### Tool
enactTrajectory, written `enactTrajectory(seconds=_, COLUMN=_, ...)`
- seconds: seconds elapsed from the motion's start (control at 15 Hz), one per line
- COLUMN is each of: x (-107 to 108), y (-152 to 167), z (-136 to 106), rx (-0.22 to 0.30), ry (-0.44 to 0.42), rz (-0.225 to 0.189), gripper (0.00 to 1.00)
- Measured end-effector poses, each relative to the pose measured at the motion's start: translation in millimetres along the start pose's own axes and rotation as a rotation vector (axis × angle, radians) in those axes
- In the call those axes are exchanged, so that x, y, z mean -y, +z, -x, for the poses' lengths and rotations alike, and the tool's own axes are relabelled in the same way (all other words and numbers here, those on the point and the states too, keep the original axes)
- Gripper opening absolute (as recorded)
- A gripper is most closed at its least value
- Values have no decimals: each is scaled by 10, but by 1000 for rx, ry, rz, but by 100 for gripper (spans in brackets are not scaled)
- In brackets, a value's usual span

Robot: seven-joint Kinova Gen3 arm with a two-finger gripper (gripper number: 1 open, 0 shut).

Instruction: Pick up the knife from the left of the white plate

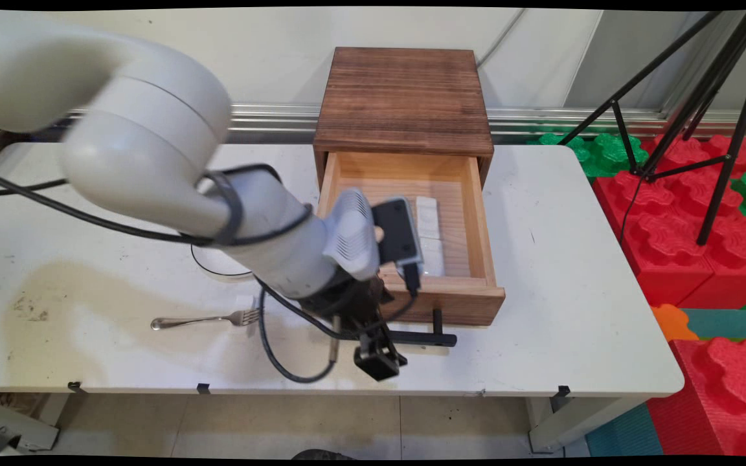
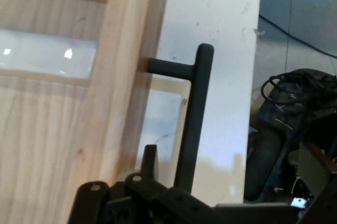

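The black two-finger gripper (image 1: 378, 359) hangs low over the white table (image 1: 574, 272), just in front of the pulled-out light wooden drawer (image 1: 476, 213) of the dark-topped wooden box (image 1: 403, 97). The arm's own wrist and cables cover the left part of the drawer front and the left end of the black bar handle (image 1: 434, 338), so only the handle's right stretch and one post show in the main view. In the hand view the handle (image 2: 196, 113) runs upward from the gripper's linkage (image 2: 152, 195), with one finger (image 2: 149, 163) standing between the bar and the drawer front; the other finger is cut off by the bottom edge, so whether the claw is clamped on the bar or standing apart from it cannot be told.

Inside the drawer lies a pale, glossy rectangular block (image 1: 429, 233), partly hidden behind the hand camera's black housing; what it is cannot be made out.

A silver metal fork (image 1: 208, 319) lies on the table left of the gripper, tines toward it, well apart from the drawer. A round dish with a thin rim sits just behind it, mostly under the arm.

The gripper is near the table's near edge, with only a narrow strip of bare tabletop in front of it. To the right of the drawer the tabletop lies open out to its rounded corner; beyond it are red and green foam floor blocks (image 1: 684, 213) and a black tripod (image 1: 723, 97).
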Motion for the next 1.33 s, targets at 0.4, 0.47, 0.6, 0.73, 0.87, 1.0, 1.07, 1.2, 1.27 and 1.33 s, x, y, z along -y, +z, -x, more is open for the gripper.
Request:
enactTrajectory(seconds=0.4, x=209, y=-484, z=213, rx=-65, ry=23, rz=-20, gripper=100)
enactTrajectory(seconds=0.47, x=253, y=-561, z=255, rx=-75, ry=23, rz=-25, gripper=100)
enactTrajectory(seconds=0.6, x=365, y=-739, z=364, rx=-96, ry=14, rz=-39, gripper=100)
enactTrajectory(seconds=0.73, x=443, y=-857, z=444, rx=-108, ry=2, rz=-51, gripper=100)
enactTrajectory(seconds=0.87, x=513, y=-967, z=527, rx=-116, ry=-11, rz=-61, gripper=100)
enactTrajectory(seconds=1.0, x=592, y=-1096, z=636, rx=-121, ry=-28, rz=-71, gripper=100)
enactTrajectory(seconds=1.07, x=628, y=-1160, z=693, rx=-122, ry=-31, rz=-76, gripper=100)
enactTrajectory(seconds=1.2, x=675, y=-1252, z=781, rx=-124, ry=-38, rz=-84, gripper=100)
enactTrajectory(seconds=1.27, x=687, y=-1278, z=809, rx=-125, ry=-41, rz=-87, gripper=100)
enactTrajectory(seconds=1.33, x=709, y=-1330, z=865, rx=-127, ry=-49, rz=-91, gripper=100)
